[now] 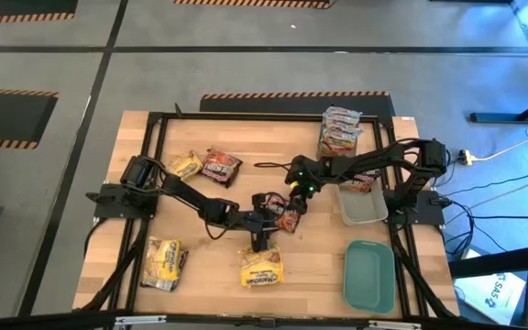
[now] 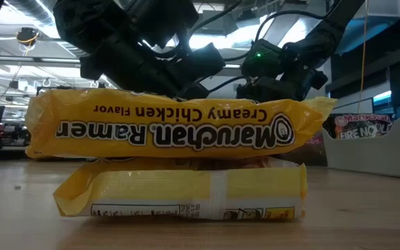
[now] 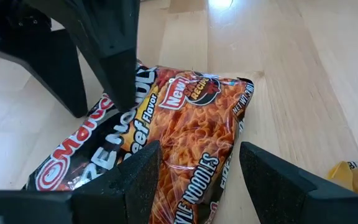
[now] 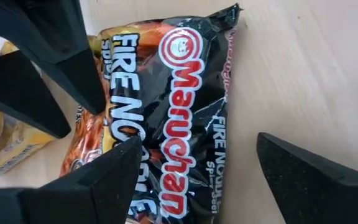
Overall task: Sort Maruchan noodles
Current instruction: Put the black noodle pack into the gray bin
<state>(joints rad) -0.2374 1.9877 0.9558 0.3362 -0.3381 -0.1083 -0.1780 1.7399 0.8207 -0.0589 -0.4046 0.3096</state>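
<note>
A dark brown-red Maruchan packet (image 1: 288, 218) lies flat at the table's middle, and both grippers meet over it. My left gripper (image 1: 266, 222) comes from the left, open, its fingers astride one end of the packet (image 3: 191, 118). My right gripper (image 1: 297, 196) comes from the far right, open, with the packet (image 4: 179, 93) lying between its fingers. Other packets rest on the wood: a yellow one (image 1: 183, 165), a dark one (image 1: 220, 167), two yellow stacks (image 1: 163, 263) (image 1: 260, 268) and a silvery-pink stack (image 1: 340, 130). My left gripper has a finger (image 3: 135, 177) over the dark packet's end, from above; I cannot tell whether it touches. My right gripper has one finger (image 4: 104, 177) over the packet's long edge and the other finger clear of it; whether it touches cannot be told.
A clear tray (image 1: 363, 209) at the right holds another dark packet (image 1: 360, 181). The teal tray stands at the near right. In the low view the yellow stack (image 2: 179, 160) fills the foreground, hiding the grippers' tips. Bare wood lies between the piles.
</note>
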